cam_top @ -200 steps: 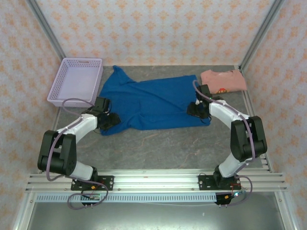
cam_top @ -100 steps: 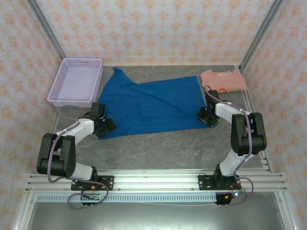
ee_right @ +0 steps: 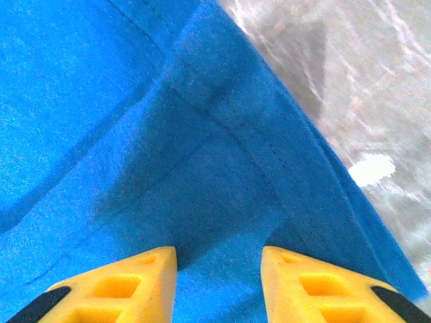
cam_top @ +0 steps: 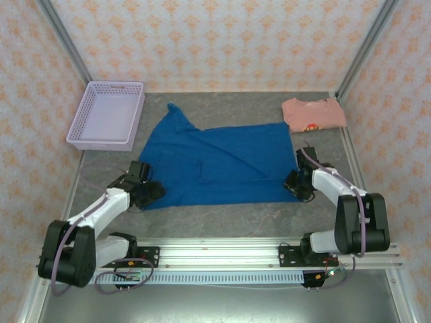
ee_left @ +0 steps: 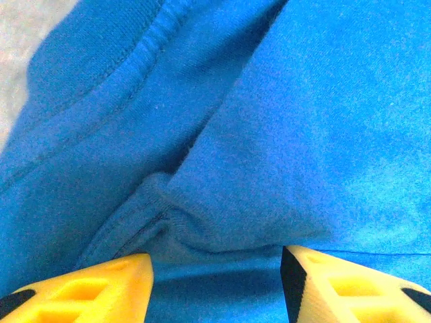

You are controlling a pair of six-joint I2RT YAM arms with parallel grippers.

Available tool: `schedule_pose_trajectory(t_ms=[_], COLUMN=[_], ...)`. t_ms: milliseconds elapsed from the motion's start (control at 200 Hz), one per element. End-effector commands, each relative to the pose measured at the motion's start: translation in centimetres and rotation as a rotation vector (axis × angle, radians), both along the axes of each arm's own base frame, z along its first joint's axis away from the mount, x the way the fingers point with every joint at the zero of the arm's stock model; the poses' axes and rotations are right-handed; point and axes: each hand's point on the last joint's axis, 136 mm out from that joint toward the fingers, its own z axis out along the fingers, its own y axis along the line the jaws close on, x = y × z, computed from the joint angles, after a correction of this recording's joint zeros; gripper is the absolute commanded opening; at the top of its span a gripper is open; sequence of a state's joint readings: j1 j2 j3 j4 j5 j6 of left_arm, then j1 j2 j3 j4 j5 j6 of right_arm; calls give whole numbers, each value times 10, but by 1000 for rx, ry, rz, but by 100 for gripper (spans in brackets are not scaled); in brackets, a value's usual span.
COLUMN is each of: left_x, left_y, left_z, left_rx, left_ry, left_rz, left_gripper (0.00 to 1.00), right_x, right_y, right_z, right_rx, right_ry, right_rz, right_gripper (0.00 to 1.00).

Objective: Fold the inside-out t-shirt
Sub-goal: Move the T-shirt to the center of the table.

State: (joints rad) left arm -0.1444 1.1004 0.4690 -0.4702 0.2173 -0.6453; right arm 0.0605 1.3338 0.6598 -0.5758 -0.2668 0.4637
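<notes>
The inside-out t-shirt (cam_top: 215,161) lies spread blue and plain across the middle of the grey table, one sleeve pointing to the far left. My left gripper (cam_top: 149,192) rests on its near left corner. In the left wrist view the yellow fingers (ee_left: 101,289) stand apart, with a puckered hem fold of the t-shirt (ee_left: 222,229) between them. My right gripper (cam_top: 294,183) sits on the near right corner. Its fingers (ee_right: 316,282) are also apart, pressed on flat cloth beside the stitched hem (ee_right: 283,161). The left gripper (ee_left: 215,286) and right gripper (ee_right: 219,282) hold no pinched cloth that I can see.
A lilac plastic basket (cam_top: 114,85) stands at the far left. A folded salmon-pink shirt (cam_top: 313,113) lies at the far right corner. Bare grey table (cam_top: 222,219) runs between the t-shirt's near edge and the metal rail at the arm bases.
Both grippers have drawn back toward the near edge and the t-shirt has slid with them. The cloth now lies flatter and wider, and the right gripper has moved outward to the right.
</notes>
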Motion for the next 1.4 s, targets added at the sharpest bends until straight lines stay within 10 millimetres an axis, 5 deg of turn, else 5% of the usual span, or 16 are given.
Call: schedule_pose_trajectory(t_ms=[0, 95, 190, 355, 485, 751, 1006, 1171, 1396], left_x=[-8, 22, 49, 74, 70, 35, 9, 17, 86], left_y=[19, 22, 0, -43, -37, -32, -24, -22, -14], left_z=[25, 66, 77, 64, 38, -10, -23, 0, 78], left_rx=[83, 111, 13, -102, -35, -7, 16, 26, 107], left_ry=[-21, -157, -194, -152, -51, 115, 171, 103, -188], left_rz=[73, 67, 25, -87, -109, -154, -156, -147, -101], left_gripper=[55, 58, 58, 58, 58, 58, 59, 59, 65], right_x=[8, 34, 53, 80, 88, 54, 5, 11, 94], right_y=[3, 13, 20, 22, 17, -4, -12, -8, -2], right_z=[34, 62, 63, 40, 16, -19, -26, -13, 45], right_rx=[-69, -98, -84, -112, -124, -107, -89, -75, -106], right_ry=[-111, -238, -237, -138, -34, 141, 200, 122, -132], right_rz=[70, 151, 161, 183, 199, 143, 73, 87, 180], right_gripper=[42, 46, 48, 47, 46, 44, 41, 43, 47])
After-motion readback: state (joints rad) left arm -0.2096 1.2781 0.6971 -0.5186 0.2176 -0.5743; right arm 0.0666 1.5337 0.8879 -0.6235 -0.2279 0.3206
